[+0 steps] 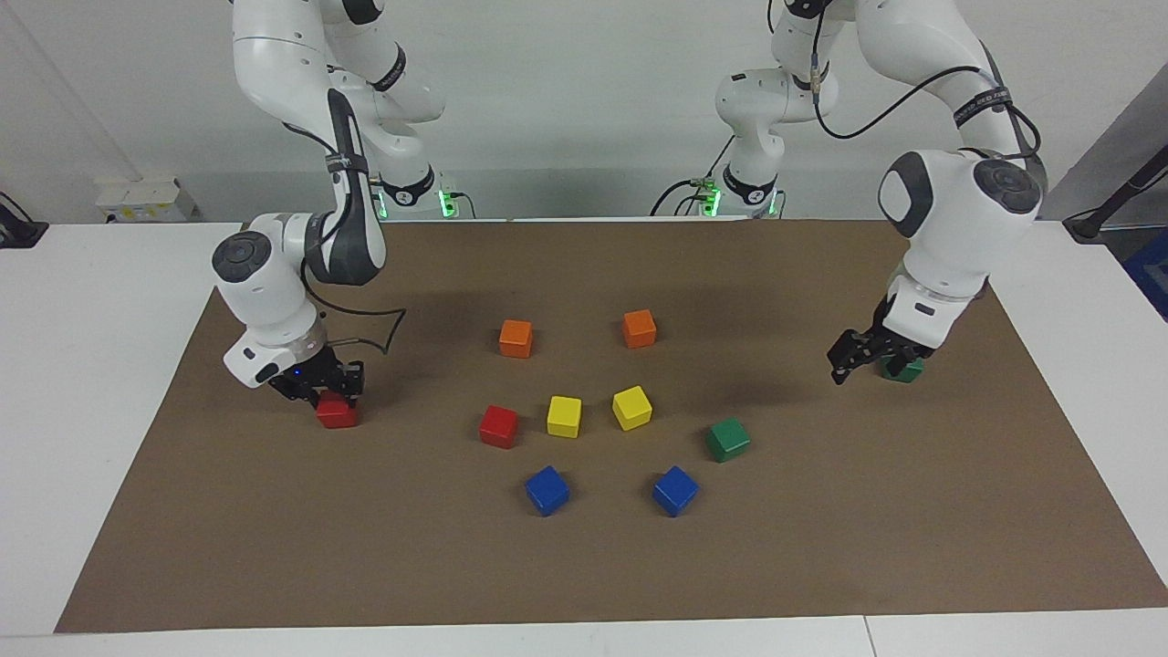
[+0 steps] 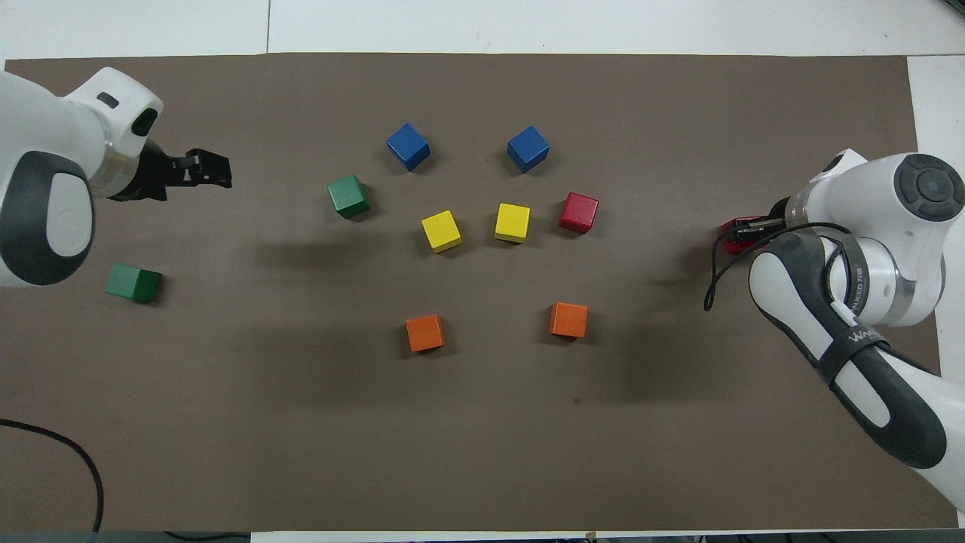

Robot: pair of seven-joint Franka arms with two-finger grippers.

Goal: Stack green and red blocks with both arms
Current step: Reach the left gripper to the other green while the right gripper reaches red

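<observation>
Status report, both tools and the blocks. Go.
Left tool open, raised. Right tool shut on red block. Green block on mat. Nothing stacked.

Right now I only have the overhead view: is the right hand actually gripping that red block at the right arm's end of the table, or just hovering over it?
Observer: From the facing view, the right hand is down on the red block, closed on its upper part.
Operator: Is the block off the mat?
Observer: It sits low at the mat; I cannot make out any gap under it.
Operator: And the left hand?
Observer: The left hand hangs open in the air beside the green block at the left arm's end, not touching it.
</observation>
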